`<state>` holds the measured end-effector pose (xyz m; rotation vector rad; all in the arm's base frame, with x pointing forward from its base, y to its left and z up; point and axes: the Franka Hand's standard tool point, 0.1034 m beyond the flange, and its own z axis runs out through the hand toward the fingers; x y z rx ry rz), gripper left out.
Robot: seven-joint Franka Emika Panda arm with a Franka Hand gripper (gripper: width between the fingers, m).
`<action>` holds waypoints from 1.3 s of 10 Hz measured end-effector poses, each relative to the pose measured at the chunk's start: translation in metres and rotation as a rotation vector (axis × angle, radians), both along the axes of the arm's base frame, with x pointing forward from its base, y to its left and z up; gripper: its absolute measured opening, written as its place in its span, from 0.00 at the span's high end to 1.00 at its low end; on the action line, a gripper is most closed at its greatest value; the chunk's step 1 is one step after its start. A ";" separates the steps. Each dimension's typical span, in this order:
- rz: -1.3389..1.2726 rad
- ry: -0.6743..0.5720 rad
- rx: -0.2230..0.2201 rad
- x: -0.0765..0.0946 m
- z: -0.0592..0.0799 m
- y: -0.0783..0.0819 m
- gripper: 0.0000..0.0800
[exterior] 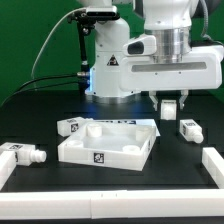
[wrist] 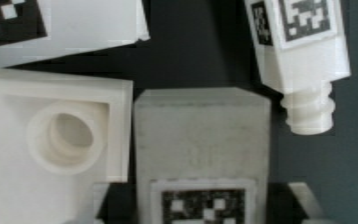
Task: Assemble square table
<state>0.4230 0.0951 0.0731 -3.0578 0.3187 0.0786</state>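
Held leg (wrist: 202, 135) fills the middle of the wrist view: a stubby white block with a grainy, matte face and a black-and-white square tag at its near end. Dark fingers (wrist: 114, 205) sit on both sides of it. The gripper (wrist: 206, 197) has its jaws closed onto this leg.

In the exterior view the gripper (exterior: 169, 100) hangs with the held leg (exterior: 170, 107) level, just off the far corner of the square panel on the exterior view's right. The leg is clear of the table.

Square panel (exterior: 120, 155) lies flat mid-table. It is smooth white plastic with a raised rim and a tag on its front wall. The wrist view shows one corner of the square panel (wrist: 16, 120) with a round, deep socket (wrist: 64, 135) that is empty.

Loose leg (exterior: 190, 130) lies on its side on the exterior view's right, near that corner but apart from it. In the wrist view the loose leg (wrist: 297, 50) is boxy and tagged, ending in a ribbed, rounded screw tip (wrist: 306, 110) just beside the held leg.

Second loose leg (exterior: 70, 127) lies behind the panel's far edge on the exterior view's left. Third loose leg (exterior: 27, 155) lies on the exterior view's left, well clear of the panel.

A cropped tagged white piece (wrist: 51, 20) is in the wrist view; cannot tell which part it is.

White bar-shaped border pieces (exterior: 8, 165) (exterior: 212, 165) sit at the front edges. The table (exterior: 150, 195) is matte black.
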 end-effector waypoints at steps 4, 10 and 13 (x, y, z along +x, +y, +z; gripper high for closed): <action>0.214 -0.049 -0.014 -0.017 -0.022 0.007 0.65; 0.215 -0.060 -0.024 -0.031 -0.034 -0.002 0.65; 0.225 -0.071 -0.037 -0.035 -0.046 -0.002 0.65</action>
